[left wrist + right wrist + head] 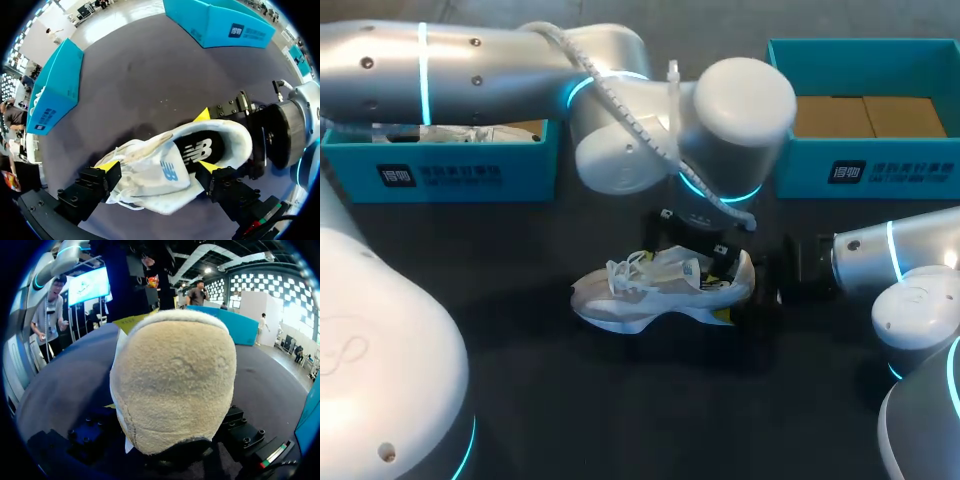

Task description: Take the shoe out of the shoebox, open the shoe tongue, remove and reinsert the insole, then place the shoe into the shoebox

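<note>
A white sneaker (655, 290) stands upright on the dark table, toe to the left. My left gripper (698, 250) hangs over its middle. In the left wrist view this gripper (159, 166) is open, its yellow tips either side of the tongue (157, 172) and collar, above the black insole (200, 149). My right gripper (752, 288) comes in from the right and is shut on the heel; one of its fingers (202, 115) lies against the heel's far side. The padded heel (175, 380) fills the right wrist view and hides that gripper's tips.
A teal shoebox (440, 172) with white paper inside stands at the back left. A second teal shoebox (865, 165) stands at the back right, its cardboard floor showing. Both arms crowd the table's middle.
</note>
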